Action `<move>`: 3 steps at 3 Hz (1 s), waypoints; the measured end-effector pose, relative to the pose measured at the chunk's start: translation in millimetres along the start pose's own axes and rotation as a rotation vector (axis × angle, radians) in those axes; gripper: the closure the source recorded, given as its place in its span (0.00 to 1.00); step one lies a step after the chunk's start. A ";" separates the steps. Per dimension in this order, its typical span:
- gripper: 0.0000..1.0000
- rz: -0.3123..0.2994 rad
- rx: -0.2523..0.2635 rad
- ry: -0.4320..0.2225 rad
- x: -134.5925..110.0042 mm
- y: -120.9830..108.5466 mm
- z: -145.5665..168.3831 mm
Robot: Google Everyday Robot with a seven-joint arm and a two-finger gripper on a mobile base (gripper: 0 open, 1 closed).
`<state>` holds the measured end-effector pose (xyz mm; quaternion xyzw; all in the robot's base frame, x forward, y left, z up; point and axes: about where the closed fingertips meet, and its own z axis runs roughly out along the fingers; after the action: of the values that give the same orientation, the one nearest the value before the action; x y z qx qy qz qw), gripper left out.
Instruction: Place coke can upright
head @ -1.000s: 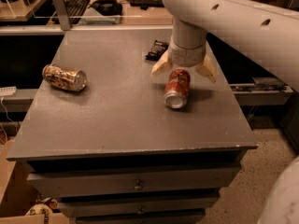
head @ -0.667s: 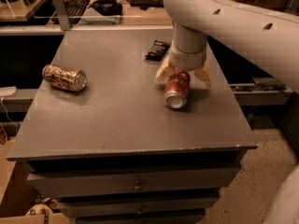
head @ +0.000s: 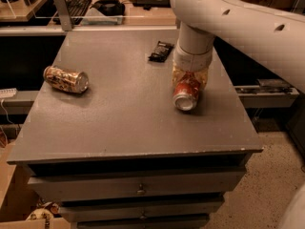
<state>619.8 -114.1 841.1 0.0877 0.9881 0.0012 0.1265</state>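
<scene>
The coke can (head: 186,96) lies on its side on the grey cabinet top (head: 124,104), right of the middle, with its silver end facing the front. My gripper (head: 190,80) comes straight down from the white arm onto the can's far half. Its yellowish fingers (head: 177,75) are on both sides of the can, and the gripper is still closing on it. The can still rests on the surface.
A brown-and-gold patterned can (head: 66,79) lies on its side at the left. A small black wrapper (head: 160,51) lies behind the gripper. A desk with a keyboard (head: 76,4) stands behind the cabinet. The cabinet's right edge is close to the coke can.
The gripper has come down over the coke can and its fingers, spread wide before, have drawn in towards the can's sides. The can has shifted slightly to the right.
</scene>
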 end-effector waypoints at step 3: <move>1.00 -0.254 -0.097 -0.124 -55.4 0.2 -55.2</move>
<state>658.9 -122.4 908.3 -0.0441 0.9803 0.0273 0.1906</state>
